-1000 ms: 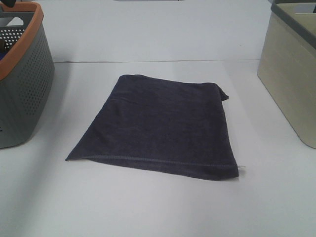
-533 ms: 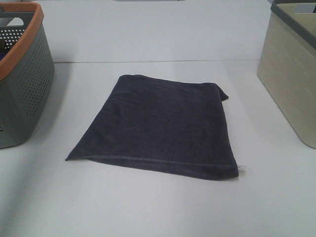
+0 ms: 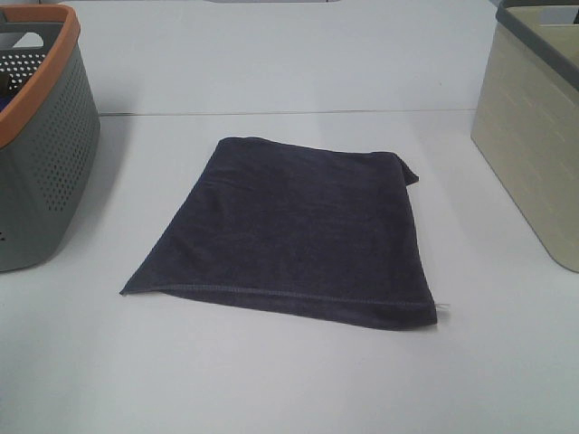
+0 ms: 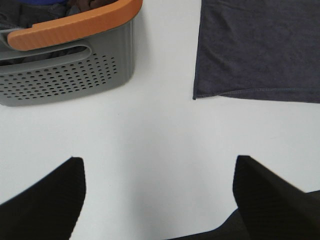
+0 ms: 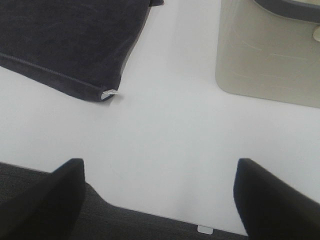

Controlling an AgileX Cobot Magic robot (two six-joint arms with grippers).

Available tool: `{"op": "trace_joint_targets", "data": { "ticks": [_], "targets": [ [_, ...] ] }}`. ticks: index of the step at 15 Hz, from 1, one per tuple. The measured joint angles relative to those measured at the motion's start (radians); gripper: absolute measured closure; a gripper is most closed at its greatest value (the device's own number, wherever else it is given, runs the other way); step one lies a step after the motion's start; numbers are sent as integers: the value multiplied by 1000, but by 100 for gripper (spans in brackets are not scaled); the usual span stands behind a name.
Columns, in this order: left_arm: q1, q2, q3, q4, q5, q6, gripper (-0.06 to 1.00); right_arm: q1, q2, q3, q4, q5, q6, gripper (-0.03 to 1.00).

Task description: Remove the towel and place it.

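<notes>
The towel [image 3: 289, 231], a dark navy-grey cloth, lies flat in the middle of the white table, its stitched hem toward the front. Neither gripper appears in the exterior high view. In the left wrist view my left gripper [image 4: 159, 165] is open over bare table, a little short of the towel's [image 4: 260, 47] near left corner. The right wrist view has my right gripper [image 5: 160, 165] open above the table's front part, back from the towel's [image 5: 70, 40] near right corner with its small white tag. Both grippers hold nothing.
A grey perforated basket with an orange rim [image 3: 54, 154] stands at the left and holds some cloth [image 4: 65, 80]. A beige bin with a grey rim [image 3: 525, 154] stands at the right [image 5: 265, 55]. The table's front edge [image 5: 150, 215] runs below the right gripper.
</notes>
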Motion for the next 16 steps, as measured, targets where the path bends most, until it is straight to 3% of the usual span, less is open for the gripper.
{"op": "trace_joint_targets", "data": {
  "ticks": [8, 12, 16],
  "targets": [
    [0, -532, 137, 0, 80, 0, 18, 0, -321, 130, 57, -4, 0, 21],
    [0, -601, 188, -2, 76, 19, 18, 0, -331, 130, 64, -4, -1, 21],
    [0, -603, 239, -2, 2, 59, 18, 0, -331, 131, 65, -5, -2, 21]
  ]
}}
